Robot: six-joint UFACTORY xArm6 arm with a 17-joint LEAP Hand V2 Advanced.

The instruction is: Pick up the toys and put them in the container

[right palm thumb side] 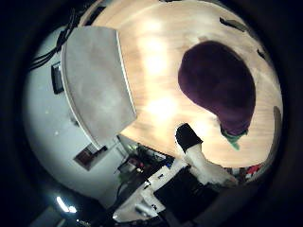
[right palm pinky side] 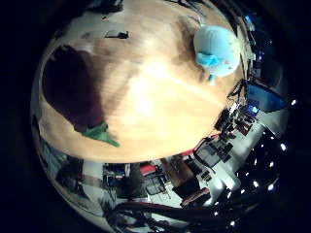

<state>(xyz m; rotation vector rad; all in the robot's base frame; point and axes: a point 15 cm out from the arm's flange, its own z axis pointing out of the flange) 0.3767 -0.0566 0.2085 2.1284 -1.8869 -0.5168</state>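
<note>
A wooden table (right palm pinky side: 146, 97) is filling most of both palm views, its pale grain shining under bright light.

Next in size, a grey container (right palm thumb side: 97, 90) is sitting at one edge of the table, part of it hanging out past that edge. Only its flat, plain grey face is showing, so what is lying inside it cannot be told.

A dark purple eggplant toy (right palm thumb side: 218, 85) with a green stem cap is lying on the bare wood, well apart from the container, close beneath the palm. Its stem end is pointing toward the table edge nearest the room beyond.

A smaller, round, light blue plush toy (right palm pinky side: 217, 51) with a deeper blue patch on its front is resting near the far edge of the table, well apart from the eggplant toy and not touching it.

Smallest of all, one part of the robot hand (right palm thumb side: 199, 161) is showing: a white finger with a black tip, reaching in over the table edge just beside the eggplant toy's stem end. It is not wrapping around anything, and no toy is being held, but whether the fingers are relaxed or curled cannot be told from so little.
</note>
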